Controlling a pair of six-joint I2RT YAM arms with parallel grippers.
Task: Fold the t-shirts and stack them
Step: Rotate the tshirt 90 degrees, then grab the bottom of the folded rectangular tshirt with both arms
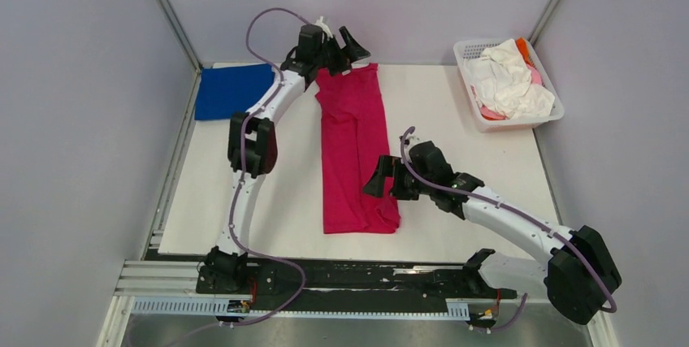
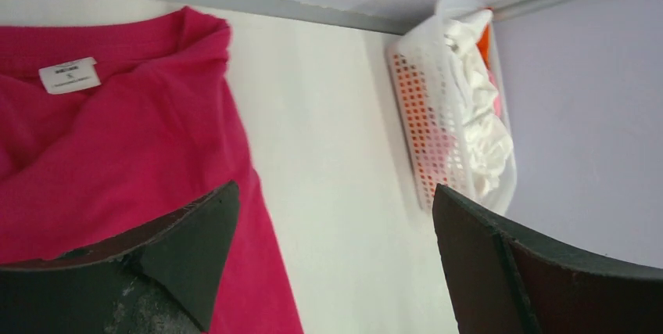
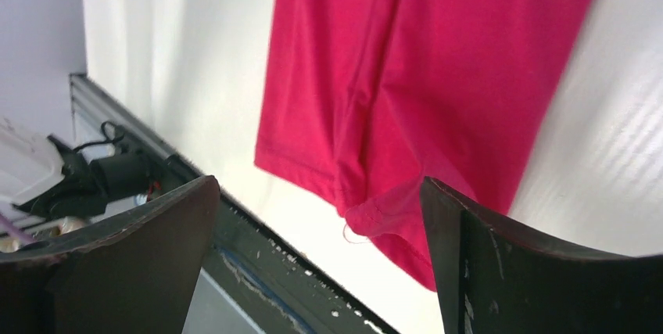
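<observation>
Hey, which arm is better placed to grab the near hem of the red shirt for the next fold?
Right. Its open fingers hover by the near hem of the magenta shirt; the left arm's fingers are over the far collar end.

I am stretching my left arm (image 1: pixel 246 160) far forward, left gripper (image 1: pixel 341 45) angled down, jaws spread wide, gripping nothing. I am bending my right arm (image 1: pixel 508 215) inward and low, right gripper (image 1: pixel 382 180) also gaping, empty.
</observation>
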